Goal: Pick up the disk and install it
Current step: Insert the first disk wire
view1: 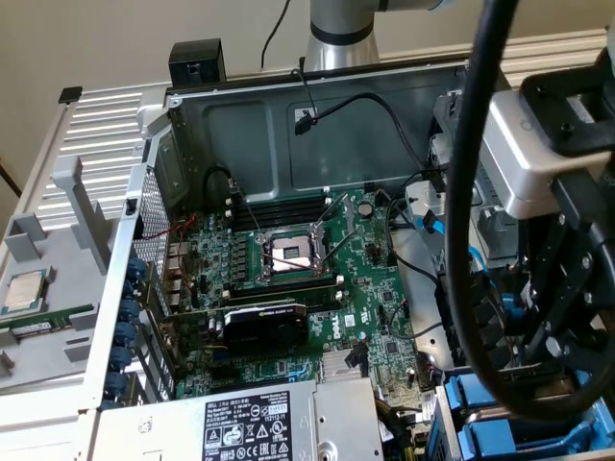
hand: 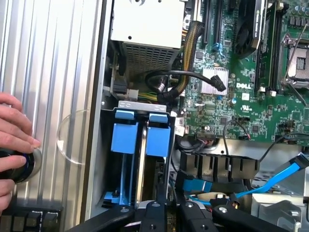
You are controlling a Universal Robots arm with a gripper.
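Inside an open computer case (view1: 288, 125), past the green motherboard (view1: 370, 252), the gripper (hand: 169, 217) hangs over the drive cage (hand: 140, 104), its fingers (hand: 153, 213) empty and close to the end of the disk (hand: 158, 140), which stands on edge in the cage, just beside another blue carrier (hand: 124, 137). Outside the case wall, a person's hand (hand: 12, 140) rests on a black knob (hand: 19, 166).

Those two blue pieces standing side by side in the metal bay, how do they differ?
The outer carrier, next to the case wall, looks slightly broader than the inner carrier, nearer the motherboard. Thin blue rails run down below the outer carrier; below the inner carrier none can be made out. Both are the same blue, tab-topped, upright in one metal bay.
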